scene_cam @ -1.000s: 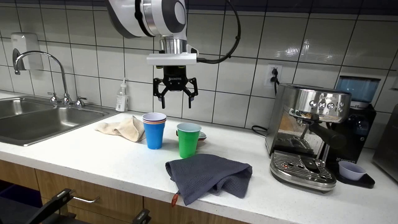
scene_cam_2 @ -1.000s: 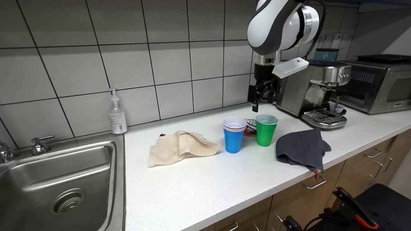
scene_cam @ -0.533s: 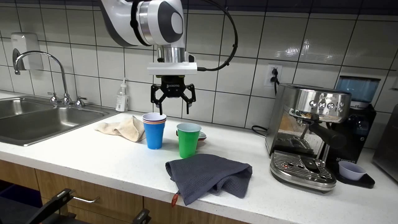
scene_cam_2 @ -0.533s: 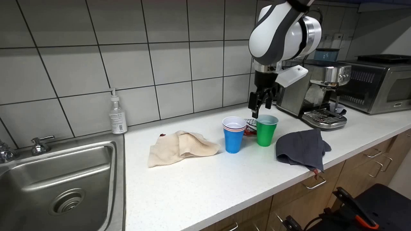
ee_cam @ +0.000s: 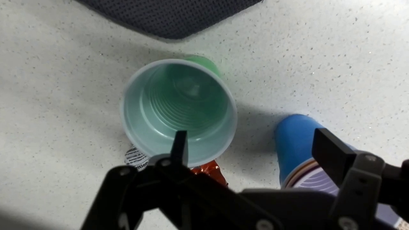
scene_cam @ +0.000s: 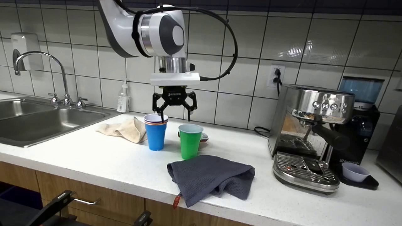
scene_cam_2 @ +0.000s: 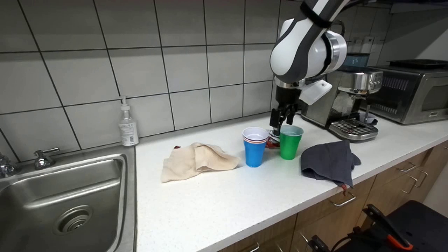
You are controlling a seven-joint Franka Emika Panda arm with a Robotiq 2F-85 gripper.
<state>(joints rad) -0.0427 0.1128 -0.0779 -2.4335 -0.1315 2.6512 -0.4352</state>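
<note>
My gripper point(scene_cam: 176, 120) is open and empty, pointing down above the counter, near the cup rims. In the wrist view its fingers point(ee_cam: 250, 132) stand wide apart. One finger overlaps the green cup point(ee_cam: 179, 108), the other overlaps the stack of blue cups point(ee_cam: 295, 137); I cannot tell whether either touches. The upright green cup point(scene_cam: 190, 144) and upright blue stack point(scene_cam: 155, 138) stand side by side in both exterior views, with the gripper point(scene_cam_2: 283, 126) behind them. A red and silver packet point(scene_cam_2: 272, 142) lies behind the green cup, mostly hidden; its red part point(ee_cam: 212, 172) shows in the wrist view.
A dark grey cloth point(scene_cam: 213, 177) lies in front of the green cup, over the counter edge. A beige cloth point(scene_cam_2: 196, 162) lies between the blue stack and the sink point(scene_cam_2: 127, 196). A soap bottle point(scene_cam: 123, 99) stands by the wall. A coffee machine point(scene_cam: 314, 103) stands across the counter.
My gripper has moved down toward the cups, shifting slightly toward the sink side. Its fingers have stayed open. The cups, packet and cloths have not moved.
</note>
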